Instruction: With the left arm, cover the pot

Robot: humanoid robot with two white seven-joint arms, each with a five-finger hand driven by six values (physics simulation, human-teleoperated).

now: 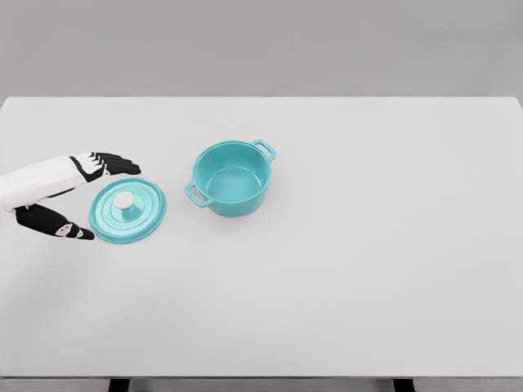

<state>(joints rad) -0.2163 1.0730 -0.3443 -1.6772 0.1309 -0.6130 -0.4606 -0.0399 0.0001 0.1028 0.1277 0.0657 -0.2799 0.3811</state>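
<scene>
The left hand (69,194) reaches in from the table's (343,286) left edge, its arm cut off by the frame, fingers spread wide around the lid's (127,211) left rim without clearly gripping it; whether they touch it is hard to tell. The teal lid lies flat, knob up, toward the left edge. The open pot (232,177) stands just beside it, nearer the far edge, uncovered.

The left robot hand (69,196) is open beside the teal lid (127,211). The lid lies flat on the white worktop (368,245), near the open pot (232,177).
</scene>
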